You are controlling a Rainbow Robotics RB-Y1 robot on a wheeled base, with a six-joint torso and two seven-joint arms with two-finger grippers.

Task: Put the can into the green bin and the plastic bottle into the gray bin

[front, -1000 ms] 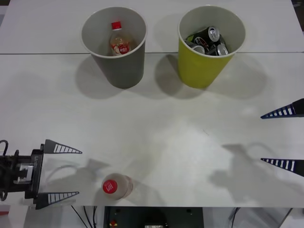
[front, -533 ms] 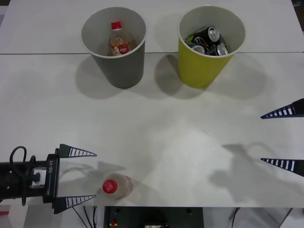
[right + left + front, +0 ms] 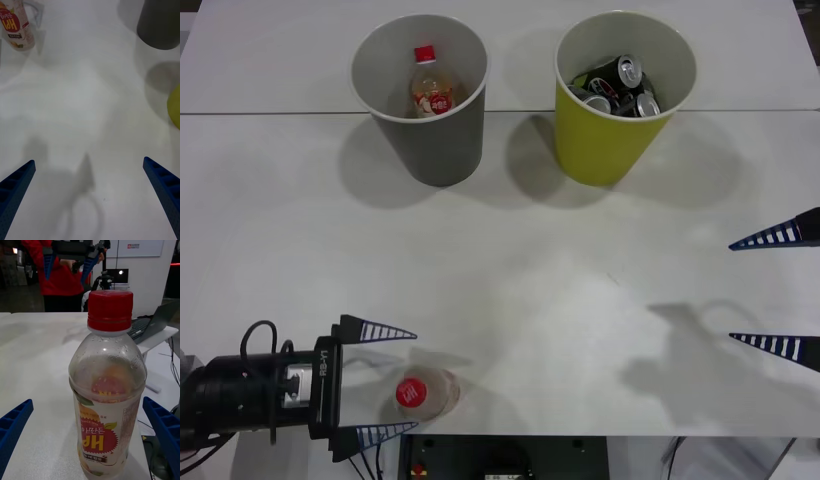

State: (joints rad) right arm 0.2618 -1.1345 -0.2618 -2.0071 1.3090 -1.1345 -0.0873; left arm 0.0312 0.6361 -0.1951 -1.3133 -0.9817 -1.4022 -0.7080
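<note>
Upright red-capped plastic bottle, near edge.

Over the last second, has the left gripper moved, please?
Yes. The left gripper slid rightward toward the standing bottle, fingers now flanking it.

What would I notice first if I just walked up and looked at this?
Probably the plastic bottle with its bright red cap, standing at the table's near edge, with the left gripper open around it. Next, the two big cups at the far side: the gray bin with a small bottle inside, and the green bin full of cans. The right gripper waits open at the right edge.
</note>
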